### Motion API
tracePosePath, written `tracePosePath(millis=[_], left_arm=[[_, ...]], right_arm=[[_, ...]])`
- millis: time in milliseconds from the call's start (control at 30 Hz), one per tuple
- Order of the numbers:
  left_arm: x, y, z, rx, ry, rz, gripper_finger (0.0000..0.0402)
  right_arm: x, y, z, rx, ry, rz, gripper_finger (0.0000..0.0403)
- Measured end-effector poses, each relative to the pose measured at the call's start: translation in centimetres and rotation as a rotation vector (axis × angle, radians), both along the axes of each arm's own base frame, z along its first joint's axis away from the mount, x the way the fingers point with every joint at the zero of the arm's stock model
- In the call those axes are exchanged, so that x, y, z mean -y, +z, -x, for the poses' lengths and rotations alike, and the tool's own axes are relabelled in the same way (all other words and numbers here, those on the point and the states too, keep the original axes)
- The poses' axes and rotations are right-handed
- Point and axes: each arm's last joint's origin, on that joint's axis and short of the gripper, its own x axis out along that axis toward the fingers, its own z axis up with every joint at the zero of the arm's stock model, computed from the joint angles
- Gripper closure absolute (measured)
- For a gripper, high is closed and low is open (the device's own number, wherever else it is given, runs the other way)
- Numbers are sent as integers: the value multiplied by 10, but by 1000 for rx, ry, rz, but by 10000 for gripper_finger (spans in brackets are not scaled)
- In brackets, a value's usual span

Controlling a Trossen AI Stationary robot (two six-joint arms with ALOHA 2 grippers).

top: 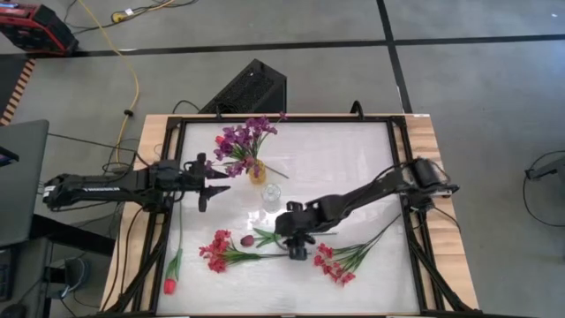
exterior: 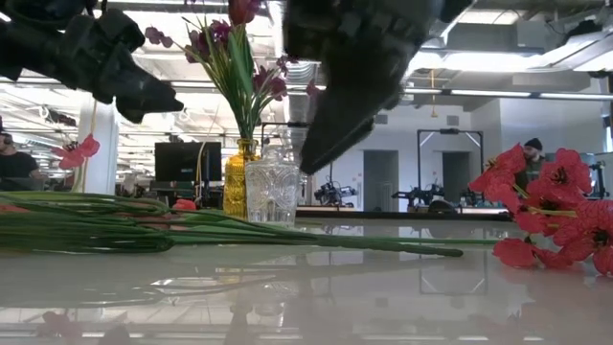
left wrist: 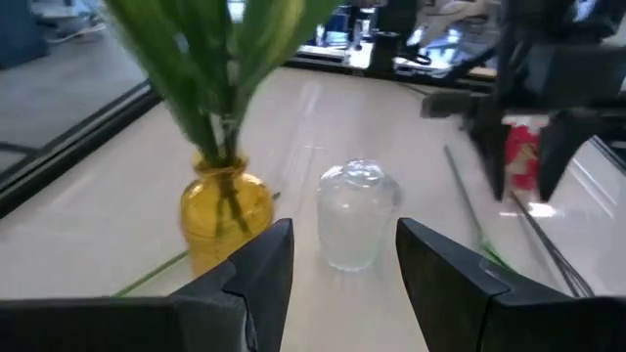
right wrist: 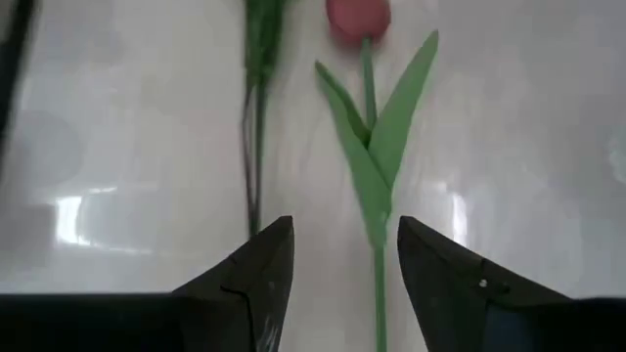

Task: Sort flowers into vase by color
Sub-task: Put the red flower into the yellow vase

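1. Hidden or cut off: in the low view the right arm's gripper [exterior: 335,144] fills the upper centre and its top runs out of frame; the left gripper [exterior: 144,96] enters from the upper corner, its arm cut off.
2. In the left wrist view the blossoms of the flowers standing in the yellow vase [left wrist: 223,210] are out of frame; only green stems and leaves show.
3. Hard to make out: the clear glass vase [top: 270,196] is faint against the white table [top: 353,168] from above; the low view shows it plainly, just beside the yellow vase.
4. Right gripper [right wrist: 337,264]: fingers apart, nothing between them yet. It hangs over the stem of a tulip [right wrist: 360,20], the stem running between the two fingers, with a gap to the pads.
5. In the high view this gripper sits at about 6 o'clock from the glass vase, over the maroon tulip [top: 248,239].
6. Left gripper [top: 212,181]: fingers wide apart, holding nothing, at 9 o'clock from the yellow vase, pointing toward both vases.
7. Purple sprays [top: 243,140] stand in the yellow vase.
8. Red-pink sprays lie on the table at 7 o'clock [top: 216,252] and 5 o'clock [top: 334,263] of the glass vase.
9. A red tulip [top: 169,284] lies at the table's left edge.
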Motion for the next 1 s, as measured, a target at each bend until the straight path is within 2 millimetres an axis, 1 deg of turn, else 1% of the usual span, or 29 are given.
tracePosePath(millis=[133,233,400,533,667,767,900,933,1000], left_arm=[[2,0,-1,-4,-21,-11,231],[4,-1,-1,-10,-35,-12,231],[6,-2,-2,-20,-61,-38,231],[7,-2,-2,-22,-71,-53,231],[7,-2,-2,-25,-75,-73,231],[7,-2,-2,-25,-75,-75,231],[7,-2,-2,-27,-76,-75,231],[7,-2,-2,-27,-76,-75,231],[7,-2,-2,-29,-77,-75,231]], right_arm=[[-4,-13,-15,-72,-40,67,205],[-5,-16,-21,-147,-62,114,215],[-5,-20,-19,-240,-112,119,232],[-12,-21,-16,-247,-126,110,236],[-19,-22,-14,-231,-142,165,237],[-21,-34,-16,-237,-146,190,237],[-23,-58,-20,-280,-141,201,240],[-23,-63,-21,-292,-140,203,245],[-24,-66,-21,-301,-134,199,270]])
